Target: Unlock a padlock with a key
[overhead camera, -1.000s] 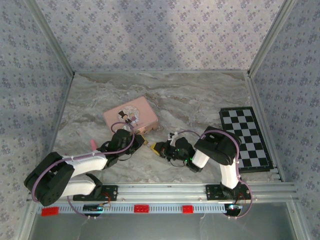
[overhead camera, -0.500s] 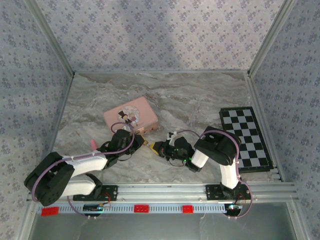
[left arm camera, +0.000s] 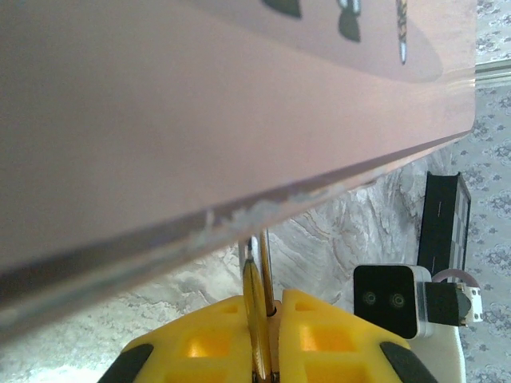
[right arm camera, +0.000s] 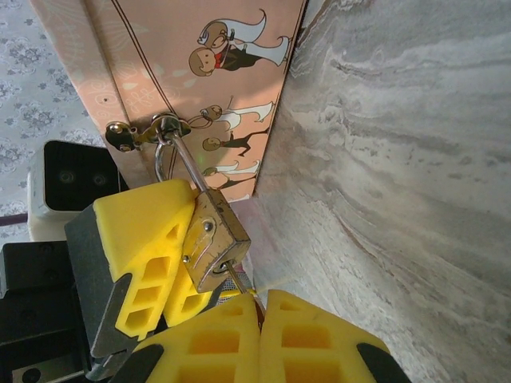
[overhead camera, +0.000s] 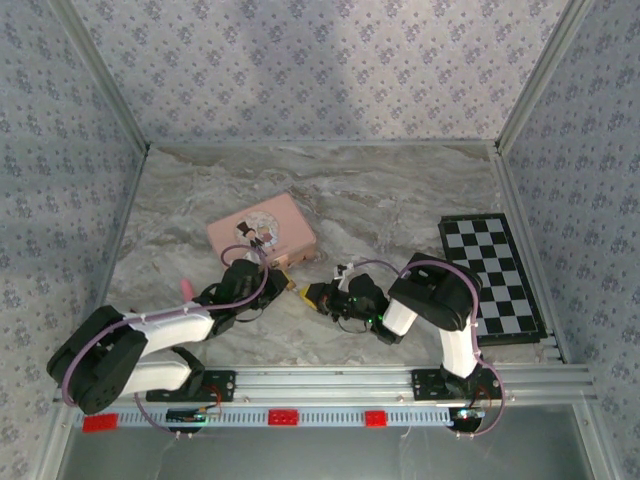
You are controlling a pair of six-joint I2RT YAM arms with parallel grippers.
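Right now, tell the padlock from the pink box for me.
The padlock is tiny and brass-coloured; the pink box is far larger, with cartoon figures. The left pincer clamps the padlock; the box lies ungripped. Shared: the shackle links them at the box's hasp.

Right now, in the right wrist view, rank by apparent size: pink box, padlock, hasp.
1. pink box, largest, though cropped
2. padlock
3. hasp, smallest, but farther from the camera than the padlock, so that gap is unsure
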